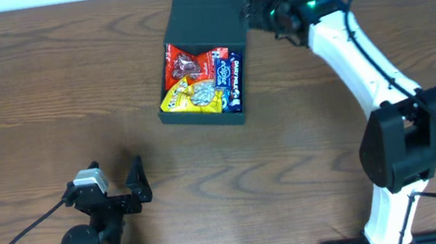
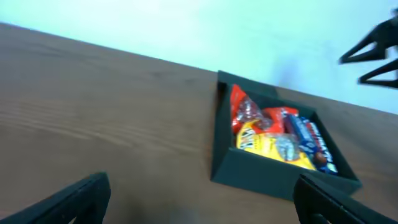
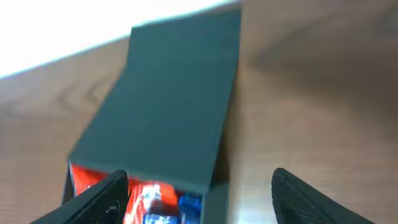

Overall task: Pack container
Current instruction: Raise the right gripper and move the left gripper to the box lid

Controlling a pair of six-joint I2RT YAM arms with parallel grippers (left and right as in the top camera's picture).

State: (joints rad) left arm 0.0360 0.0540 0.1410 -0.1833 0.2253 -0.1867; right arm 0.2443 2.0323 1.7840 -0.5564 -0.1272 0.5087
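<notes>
Container (image 1: 200, 112) set at far worktop (image 1: 26, 97) edge, snack packets (image 1: 195, 78) seen inside, lid (image 1: 204, 13) folded back behind it. Right fingers (image 3: 298, 199) spread beside lid, nothing gripped. Left fingers (image 1: 138, 182) spread wide.

Snack packets (image 1: 198, 82) in container (image 1: 200, 113), right claw (image 1: 248, 8) beside lid (image 1: 204, 13)

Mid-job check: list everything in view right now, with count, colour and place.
box: 1, dark teal-green, far middle of table
lid: 1, dark teal-green, hinged at box's far side, not closed
red packet: 1, red, in box, far left
yellow packet: 1, yellow, in box, near left
blue packets: 2, blue, in box, right side
table: 1, brown wood
left tool: 1, black, open, near edge, apart from box
right tool: 1, black, open, by lid's right edge
</notes>
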